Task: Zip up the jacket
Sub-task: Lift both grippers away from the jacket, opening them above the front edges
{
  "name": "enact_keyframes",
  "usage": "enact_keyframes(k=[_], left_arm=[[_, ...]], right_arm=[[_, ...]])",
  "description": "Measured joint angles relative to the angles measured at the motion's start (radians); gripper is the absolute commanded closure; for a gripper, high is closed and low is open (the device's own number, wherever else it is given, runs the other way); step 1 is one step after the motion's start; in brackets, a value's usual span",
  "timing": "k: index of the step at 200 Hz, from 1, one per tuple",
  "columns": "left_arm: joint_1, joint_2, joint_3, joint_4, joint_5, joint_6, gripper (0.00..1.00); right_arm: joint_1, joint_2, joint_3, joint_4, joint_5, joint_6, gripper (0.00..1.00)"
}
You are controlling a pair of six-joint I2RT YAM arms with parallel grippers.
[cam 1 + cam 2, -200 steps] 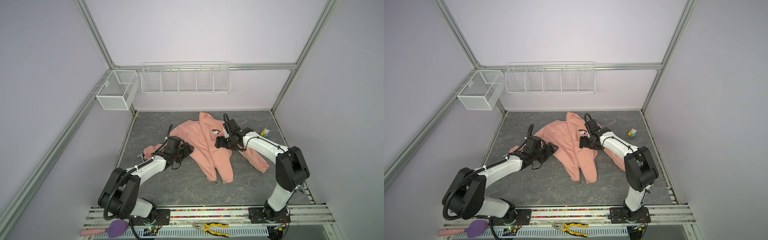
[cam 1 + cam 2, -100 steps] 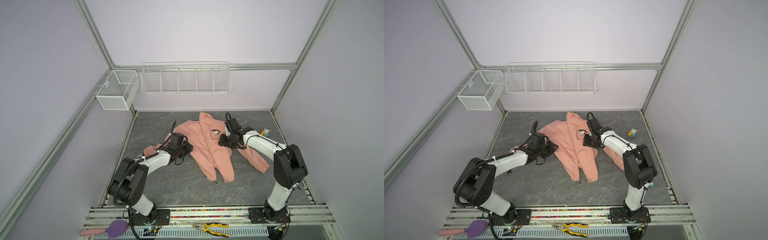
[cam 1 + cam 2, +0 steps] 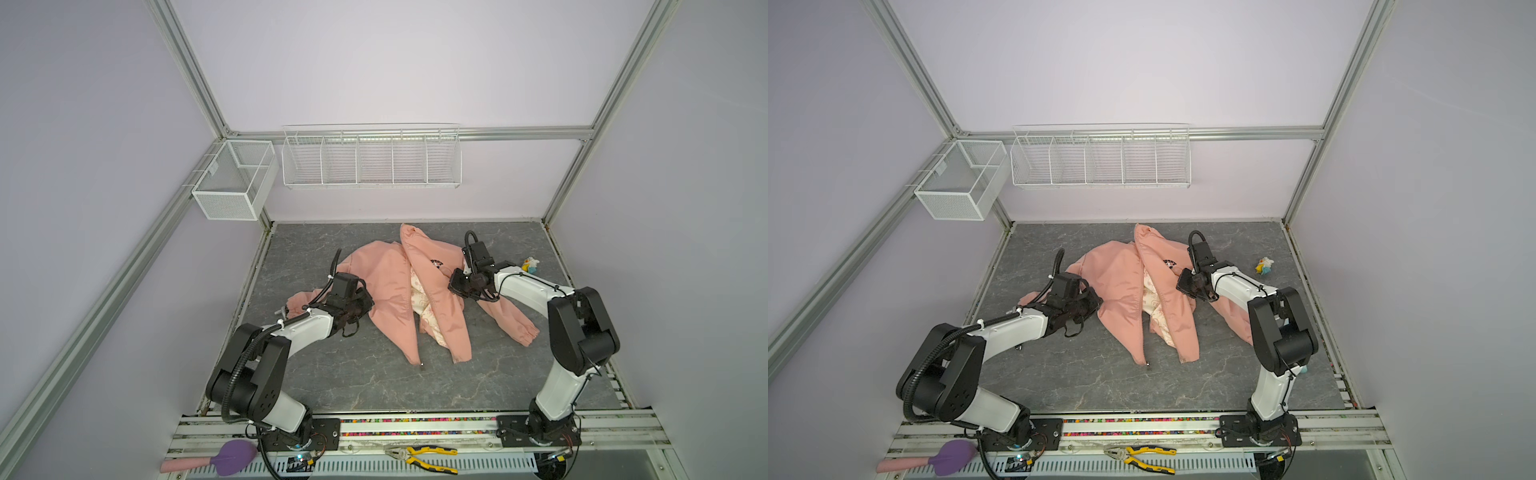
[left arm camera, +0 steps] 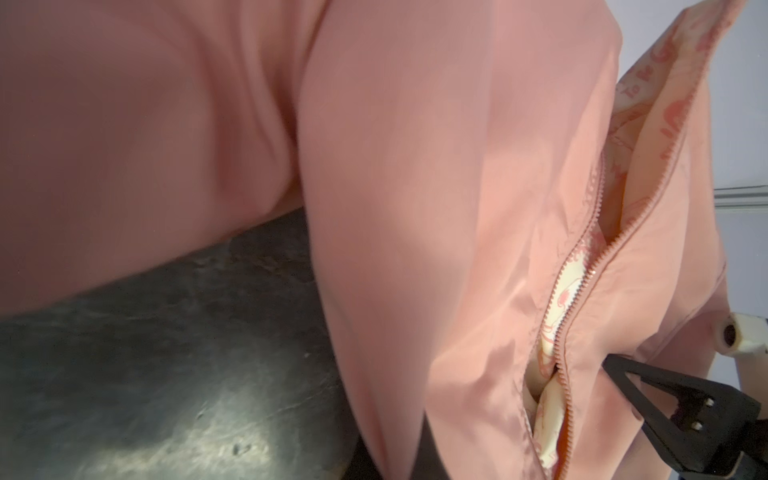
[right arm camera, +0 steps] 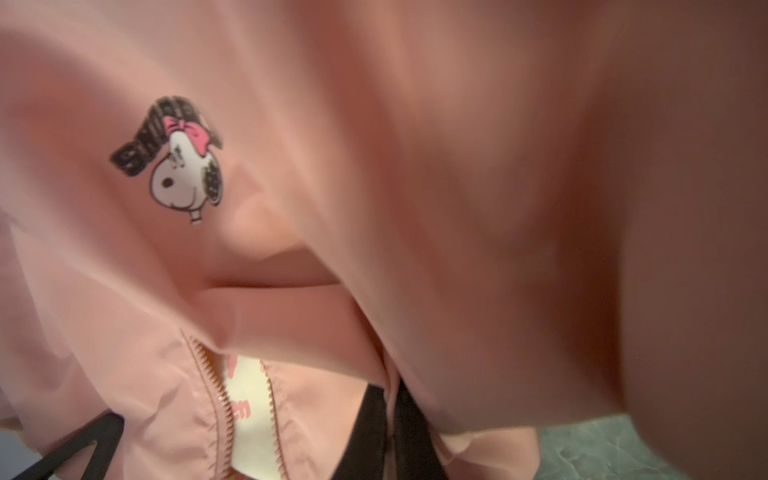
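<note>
The jacket (image 3: 399,291) lies front-up near the middle of the worktop (image 3: 353,386), collar toward the back wall and sleeves spread to either side.

The zipper is not closed. In both top views the two front panels are parted along their length, with cream lining (image 3: 417,301) exposed between them. In the left wrist view the two rows of teeth (image 4: 582,286) run side by side without meshing. A small metal pull (image 3: 422,365) is noted at the bottom corner of one panel. The other panel's bottom corner lies near it but is not joined.

The left end effector (image 3: 368,305) is closed at the outer edge of one panel, with cloth draped over it. The right end effector (image 3: 453,286) is closed beside the chest patch (image 5: 174,166), with cloth pinched between its fingers (image 5: 409,419).

It is judged that only the gripping is done. Aligning the bottom ends, engaging the slider and drawing it up are all outstanding.
</note>
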Motion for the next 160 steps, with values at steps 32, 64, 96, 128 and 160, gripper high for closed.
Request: enact_keyframes(k=[32,64,96,128,160], left_arm=[[0.006,-0.071,-0.064,0.009,-0.041,-0.022,1.0],[0.007,-0.159,-0.101,-0.013,-0.101,-0.047,0.92],[0.013,-0.216,-0.095,-0.068,-0.136,-0.038,0.52],[0.016,-0.283,-0.052,-0.207,-0.158,0.002,0.38],[0.016,-0.403,0.015,-0.345,-0.188,0.063,0.26]], right_arm=[[0.0,-0.002,-0.02,0.029,0.01,0.065,0.93],[0.0,-0.029,-0.036,0.033,0.03,0.097,0.92],[0.011,-0.062,-0.036,0.032,0.038,0.086,0.63],[0.029,-0.142,-0.036,0.006,0.06,0.039,0.38],[0.04,-0.295,-0.026,-0.064,0.116,-0.042,0.15]])
